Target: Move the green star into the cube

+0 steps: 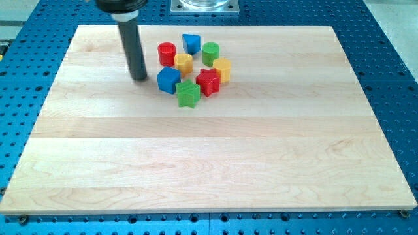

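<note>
Green star-shaped block [188, 94] sits on the light wooden board [209, 170], toward the view's right and slightly toward the view's bottom of my tip [139, 78]. Blue cube [168, 79] lies between the two, just beside my tip and touching or nearly touching the star.

Dark rod stands upright from the view's top; no jaws, nothing held, tip resting at board level, apart from the cube.

Around the blue cube: red star [208, 81] to its right beside the green star; yellow block [183, 63] and red cylinder [167, 53] above it; further blue block [191, 44], green cylinder [210, 53], second yellow block [223, 69] beyond.
</note>
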`<move>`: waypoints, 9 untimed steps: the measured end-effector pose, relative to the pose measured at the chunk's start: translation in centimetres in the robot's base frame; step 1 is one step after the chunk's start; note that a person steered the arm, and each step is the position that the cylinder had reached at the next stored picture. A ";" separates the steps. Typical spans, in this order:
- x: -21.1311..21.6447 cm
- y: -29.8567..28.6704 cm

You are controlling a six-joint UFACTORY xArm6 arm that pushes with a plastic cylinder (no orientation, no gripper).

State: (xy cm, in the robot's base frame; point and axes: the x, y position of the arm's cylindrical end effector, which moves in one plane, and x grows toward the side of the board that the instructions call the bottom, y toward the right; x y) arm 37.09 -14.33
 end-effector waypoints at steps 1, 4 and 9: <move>6.7 0.6; 11.4 11.2; 5.4 11.5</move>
State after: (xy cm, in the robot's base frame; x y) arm 42.53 -2.87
